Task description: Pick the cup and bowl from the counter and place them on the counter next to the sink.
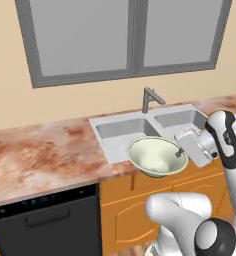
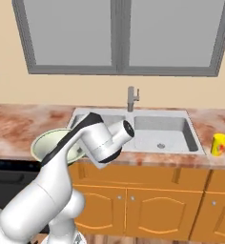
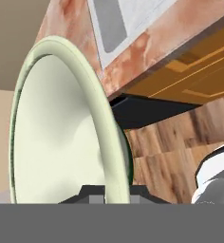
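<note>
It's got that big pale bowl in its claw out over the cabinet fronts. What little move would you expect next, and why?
Probably a short carry back over the marbled stone counter beside the grey metal sink. The gripper is shut on the rim of the wide pale greenish-white bowl, which hangs tilted past the counter's front edge, so it needs stone under it before lowering.

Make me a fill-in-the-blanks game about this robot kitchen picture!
1. The end effector is shut on the rim of the ____.
2. The yellow cup stands on the counter to the ____ of the sink.
3. Behind the sink's faucet is a ____.

Missing words: bowl; right; window
</note>
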### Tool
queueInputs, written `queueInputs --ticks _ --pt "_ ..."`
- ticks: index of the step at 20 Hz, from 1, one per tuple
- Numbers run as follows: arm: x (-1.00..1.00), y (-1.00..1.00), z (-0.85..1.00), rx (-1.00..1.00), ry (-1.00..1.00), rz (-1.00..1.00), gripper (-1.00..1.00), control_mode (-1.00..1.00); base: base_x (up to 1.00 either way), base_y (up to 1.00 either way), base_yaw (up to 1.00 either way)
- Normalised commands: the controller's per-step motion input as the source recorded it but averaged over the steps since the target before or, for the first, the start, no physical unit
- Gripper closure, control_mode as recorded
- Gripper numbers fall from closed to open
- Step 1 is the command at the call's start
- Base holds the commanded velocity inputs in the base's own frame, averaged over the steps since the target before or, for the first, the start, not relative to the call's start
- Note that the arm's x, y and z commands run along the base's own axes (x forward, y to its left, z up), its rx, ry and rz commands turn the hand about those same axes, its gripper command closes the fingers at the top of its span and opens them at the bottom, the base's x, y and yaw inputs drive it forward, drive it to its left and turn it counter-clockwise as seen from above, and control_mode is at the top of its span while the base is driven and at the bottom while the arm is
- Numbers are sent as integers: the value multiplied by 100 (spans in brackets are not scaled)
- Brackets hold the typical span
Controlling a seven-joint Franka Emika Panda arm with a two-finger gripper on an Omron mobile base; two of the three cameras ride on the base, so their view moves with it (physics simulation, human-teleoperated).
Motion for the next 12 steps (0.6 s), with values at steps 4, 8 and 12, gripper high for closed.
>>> queueInputs --ticks 4,8,12 --pt "0 0 0 0 0 0 100 100 0 90 0" --pt "0 0 0 0 0 0 100 100 31 72 0" --pt "0 0 0 0 0 0 100 100 78 32 0"
